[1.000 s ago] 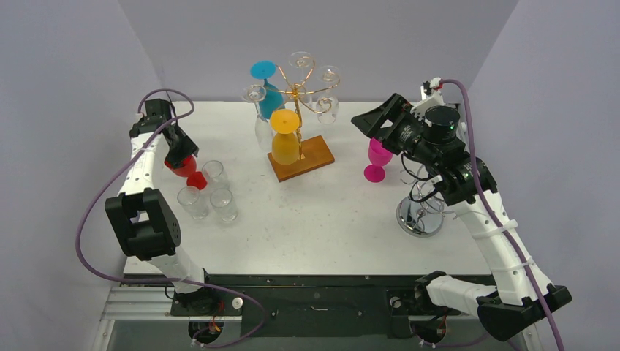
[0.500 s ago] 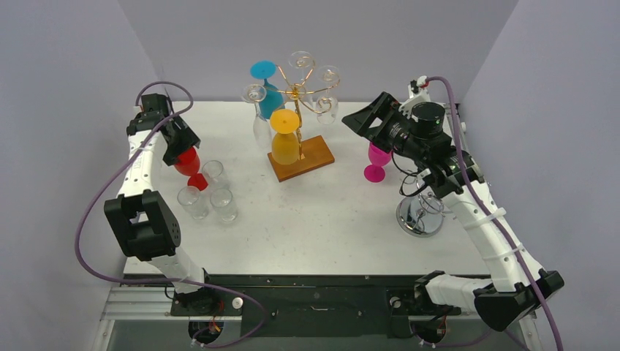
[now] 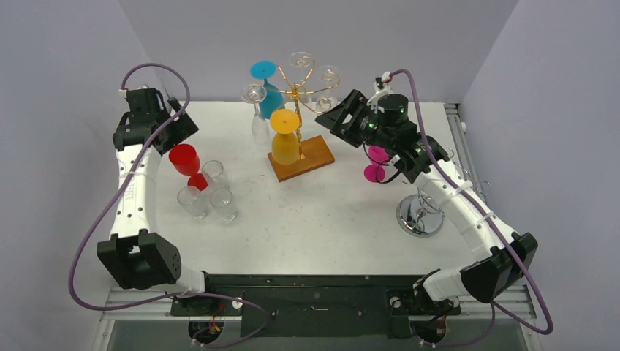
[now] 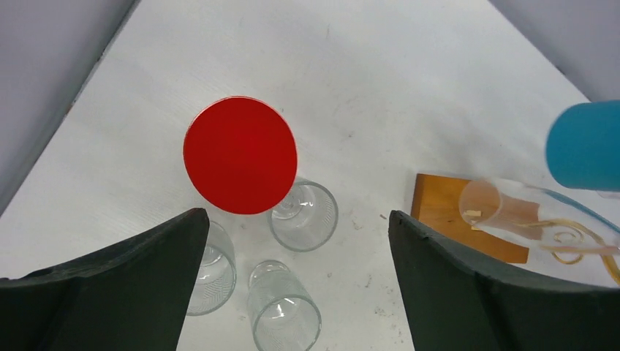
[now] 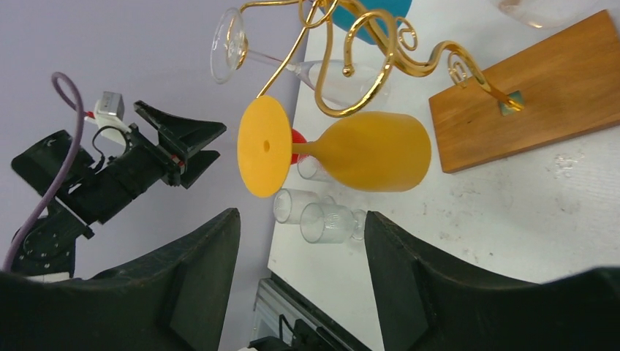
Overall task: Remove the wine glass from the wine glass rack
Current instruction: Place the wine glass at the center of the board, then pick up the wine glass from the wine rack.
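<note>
The gold wine glass rack [image 3: 296, 91] stands on its wooden base [image 3: 311, 157] at the back centre. An orange wine glass [image 3: 284, 139] hangs upside down on its near side, with a teal glass [image 3: 267, 84] and clear glasses on other arms. My right gripper [image 3: 333, 117] is open just right of the rack. In the right wrist view the orange wine glass [image 5: 373, 150] lies ahead of the open right gripper [image 5: 301, 216], apart from it. My left gripper [image 3: 179, 121] is open, above and behind a red glass [image 3: 184, 157] standing on the table.
Three clear glasses [image 3: 208, 194] stand beside the red glass, under the left gripper [image 4: 296, 219]. A magenta glass [image 3: 376, 164] stands partly hidden behind my right arm. A chrome stand with a round base [image 3: 420, 216] sits at the right.
My left gripper has opened, let go of the red glass and drawn up and back. My right arm has swung left toward the rack, its jaws narrowing a little.
</note>
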`<state>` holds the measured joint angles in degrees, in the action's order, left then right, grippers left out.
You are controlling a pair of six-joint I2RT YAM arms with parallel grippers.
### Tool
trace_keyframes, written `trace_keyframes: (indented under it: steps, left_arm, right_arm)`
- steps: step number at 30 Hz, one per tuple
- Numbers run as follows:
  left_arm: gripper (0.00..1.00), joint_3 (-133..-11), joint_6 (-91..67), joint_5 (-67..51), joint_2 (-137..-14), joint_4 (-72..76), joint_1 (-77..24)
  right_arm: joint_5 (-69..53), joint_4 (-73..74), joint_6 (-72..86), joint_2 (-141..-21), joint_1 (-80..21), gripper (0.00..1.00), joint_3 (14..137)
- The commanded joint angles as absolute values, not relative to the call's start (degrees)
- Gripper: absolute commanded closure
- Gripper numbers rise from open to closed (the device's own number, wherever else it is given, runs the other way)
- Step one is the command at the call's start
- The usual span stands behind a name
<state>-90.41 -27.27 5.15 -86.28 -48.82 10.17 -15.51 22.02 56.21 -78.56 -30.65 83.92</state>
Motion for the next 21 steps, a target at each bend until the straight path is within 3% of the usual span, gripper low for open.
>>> trace_keyframes:
  steps: [1,2,12,21]
  left_arm:
    - [0.07,-90.45,-25.16,4.33,-78.32,-44.75,8.37]
    - [0.02,-90.09,-25.15,4.14,-77.43,-44.52,7.48]
    - [0.04,-83.64,-27.14,0.03,-66.17,-41.23,-1.84]
    - [0.04,-80.06,-27.20,-5.26,-60.82,-39.97,-3.62]
  right_arm:
    - [-16.99,15.87,59.00,-81.65,-32.95,0.43,87.67]
    - [-16.88,15.36,59.79,-82.60,-33.26,0.43,87.72]
    - [-8.85,5.96,66.01,-84.53,-37.23,0.55,82.79]
    - [-1.76,1.91,69.33,-84.73,-39.15,0.57,78.81]
